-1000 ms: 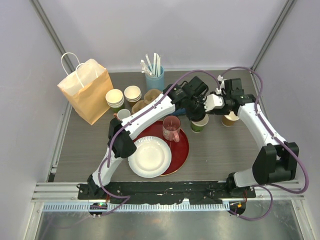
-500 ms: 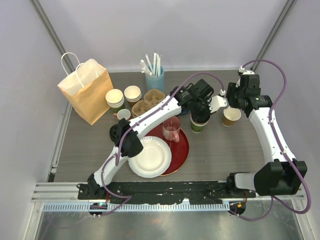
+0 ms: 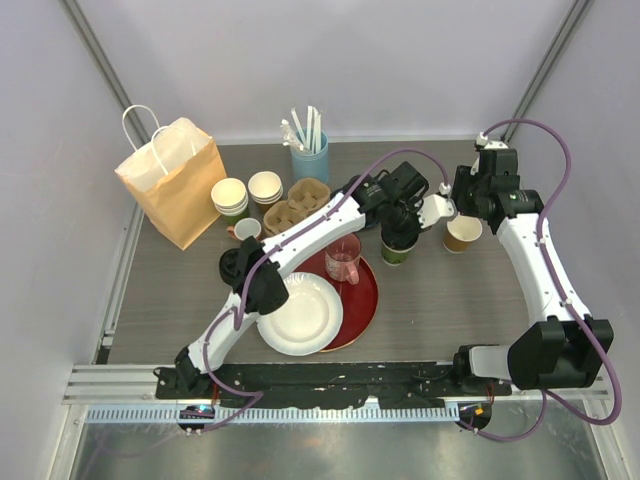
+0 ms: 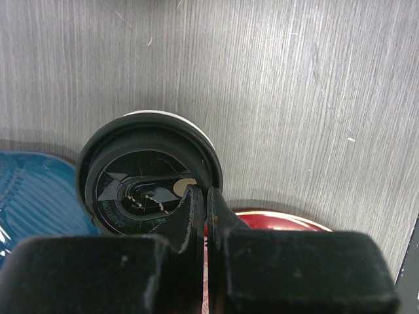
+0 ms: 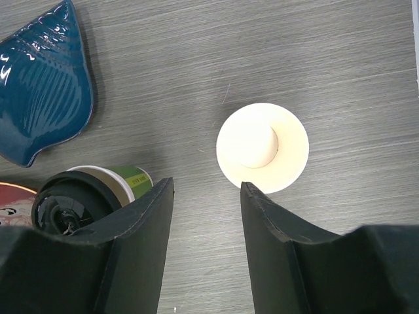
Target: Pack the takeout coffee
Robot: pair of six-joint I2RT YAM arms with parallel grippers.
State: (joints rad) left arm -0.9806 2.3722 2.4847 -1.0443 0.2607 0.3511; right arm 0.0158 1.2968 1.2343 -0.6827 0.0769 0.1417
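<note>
Now we see left pincer (image 4: pixel 201 191) pressed together, tips on lid of green cup (image 4: pixel 124 176), right pincer (image 5: pixel 207 183) spread, brown cup (image 5: pixel 262 147) just past it.

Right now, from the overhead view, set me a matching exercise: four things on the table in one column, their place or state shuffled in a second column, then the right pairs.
Things
1. green paper cup
2. kraft paper cup
3. pink mug
4. paper bag

Place or state
A. stands on the red plate
B. at the far left of the table, handles up
C. lidless, open top
D. black lid on

Pairs: 1-D, 2-C, 3-A, 4-B
</note>
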